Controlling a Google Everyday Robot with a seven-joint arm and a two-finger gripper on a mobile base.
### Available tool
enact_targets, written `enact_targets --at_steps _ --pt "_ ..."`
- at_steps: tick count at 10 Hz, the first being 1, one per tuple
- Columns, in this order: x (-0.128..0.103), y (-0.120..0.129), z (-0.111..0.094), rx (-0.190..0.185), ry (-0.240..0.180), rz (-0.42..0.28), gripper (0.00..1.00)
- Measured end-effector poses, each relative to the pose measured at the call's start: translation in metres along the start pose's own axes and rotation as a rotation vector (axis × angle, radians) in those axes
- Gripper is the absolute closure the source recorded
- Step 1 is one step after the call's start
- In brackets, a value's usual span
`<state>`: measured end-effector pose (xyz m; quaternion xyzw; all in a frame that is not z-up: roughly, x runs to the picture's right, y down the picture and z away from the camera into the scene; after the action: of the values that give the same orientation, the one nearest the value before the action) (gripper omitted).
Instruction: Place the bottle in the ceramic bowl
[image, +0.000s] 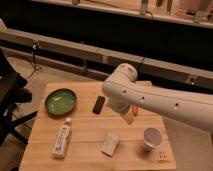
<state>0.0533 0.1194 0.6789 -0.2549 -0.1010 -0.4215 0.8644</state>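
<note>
White bottle lies flat at 6 o'clock of the ceramic bowl, the gripper hangs at its 2 o'clock, grip state I cannot tell, and I judge a glancing descent could roll it away.

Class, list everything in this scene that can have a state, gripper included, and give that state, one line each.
bottle: capped, lying flat on the table, outside the bowl.
ceramic bowl: upright, nothing in it.
white cup: upright, mouth up.
white packet: lying flat.
dark block: lying flat right of the bowl.
gripper: above mid-table, away from the bottle.
</note>
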Motion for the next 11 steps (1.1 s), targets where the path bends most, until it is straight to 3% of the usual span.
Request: enact_targets --at_steps 5,11 --pt "-0.03 -0.025 0.002 0.013 -0.022 -0.2 0.2" --pt "-0.064 -0.058 0.005 0.049 -0.049 -0.355 0.2"
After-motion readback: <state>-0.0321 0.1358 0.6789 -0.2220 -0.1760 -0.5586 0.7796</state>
